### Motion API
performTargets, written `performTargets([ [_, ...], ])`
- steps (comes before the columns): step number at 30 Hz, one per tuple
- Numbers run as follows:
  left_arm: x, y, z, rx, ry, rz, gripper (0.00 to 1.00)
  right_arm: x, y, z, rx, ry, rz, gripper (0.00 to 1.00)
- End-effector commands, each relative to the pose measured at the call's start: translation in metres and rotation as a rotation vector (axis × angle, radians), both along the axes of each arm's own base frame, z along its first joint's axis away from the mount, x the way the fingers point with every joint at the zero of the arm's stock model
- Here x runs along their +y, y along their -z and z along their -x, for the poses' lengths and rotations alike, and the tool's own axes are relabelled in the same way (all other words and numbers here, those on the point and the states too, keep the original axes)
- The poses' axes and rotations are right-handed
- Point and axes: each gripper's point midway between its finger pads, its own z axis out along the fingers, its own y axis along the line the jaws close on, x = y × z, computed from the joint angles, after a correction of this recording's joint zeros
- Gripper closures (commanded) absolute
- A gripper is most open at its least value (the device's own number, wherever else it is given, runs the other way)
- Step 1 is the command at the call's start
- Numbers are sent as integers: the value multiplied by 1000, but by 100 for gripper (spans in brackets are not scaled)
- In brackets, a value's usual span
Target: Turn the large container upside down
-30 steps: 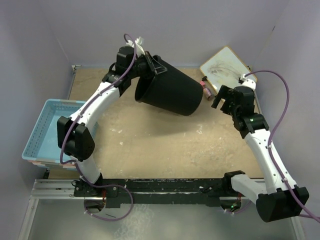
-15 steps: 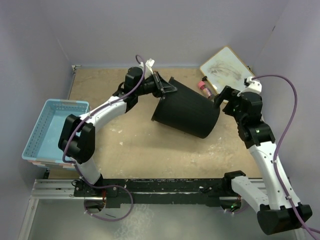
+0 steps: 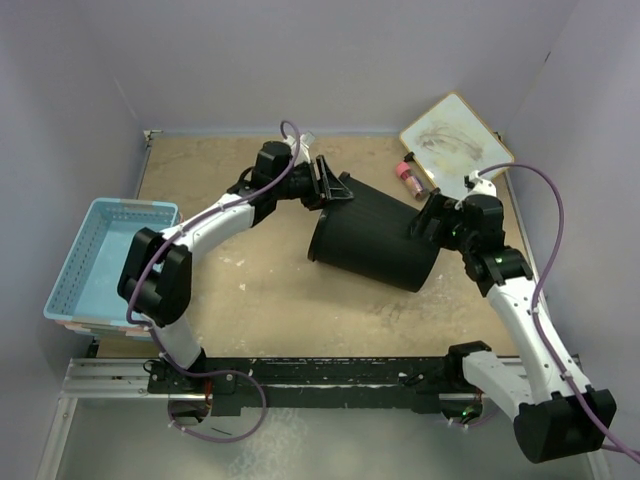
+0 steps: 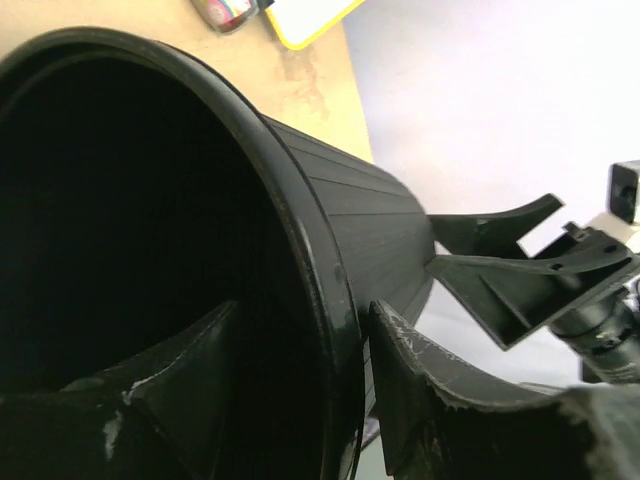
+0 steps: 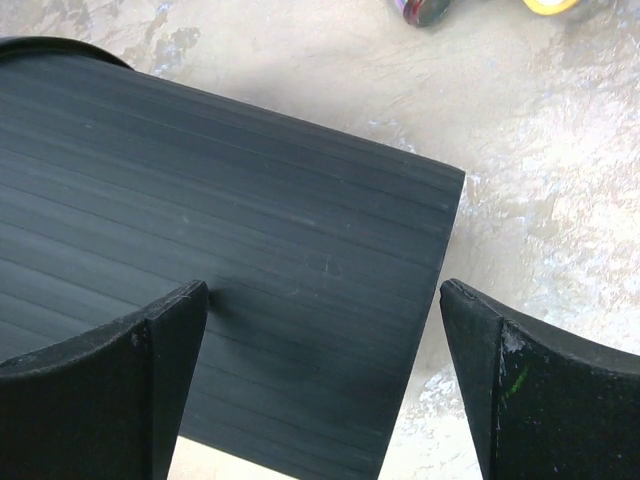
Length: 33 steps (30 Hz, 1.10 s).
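Observation:
The large container point(image 3: 375, 240), a tall black round bin, lies on its side on the table, mouth to the left and base to the right. My left gripper point(image 3: 333, 190) is at the mouth, jaws open and straddling the rim point(image 4: 330, 270). One finger is inside, apart from the wall; the other sits close against the outside. My right gripper point(image 3: 425, 222) hovers over the base end, open wide. Its fingers point(image 5: 170, 340) spread above the ribbed wall point(image 5: 250, 200), holding nothing.
A blue perforated basket point(image 3: 100, 260) stands at the left edge. A yellow-edged whiteboard point(image 3: 450, 135) and a small pink-capped bottle point(image 3: 408, 172) lie at the back right, just behind the right gripper. Purple walls close the back and sides.
The container came down from a raised tilt to lie on the table, further right. My left jaws opened off its rim. My right gripper moved left over the base end.

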Motion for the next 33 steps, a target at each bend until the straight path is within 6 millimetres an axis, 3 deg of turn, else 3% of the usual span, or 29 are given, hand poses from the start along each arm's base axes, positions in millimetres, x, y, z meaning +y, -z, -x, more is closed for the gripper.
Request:
performTargets([
  [1, 19, 26, -3, -75, 23, -247, 47, 4, 4, 14, 24, 0, -44, 0],
  [7, 13, 20, -2, -145, 71, -368, 44, 8, 23, 25, 97, 54, -126, 0],
  [10, 11, 24, -1, -193, 75, -526, 40, 12, 20, 25, 72, 57, -172, 0],
  [18, 36, 5, -19, -292, -49, -686, 38, 15, 24, 27, 70, 57, -203, 0],
  [25, 50, -22, -15, -344, -104, -764, 38, 15, 28, 24, 77, 61, -202, 0],
  [33, 69, -23, -7, -336, -143, -836, 43, 15, 29, 22, 78, 62, -194, 0],
])
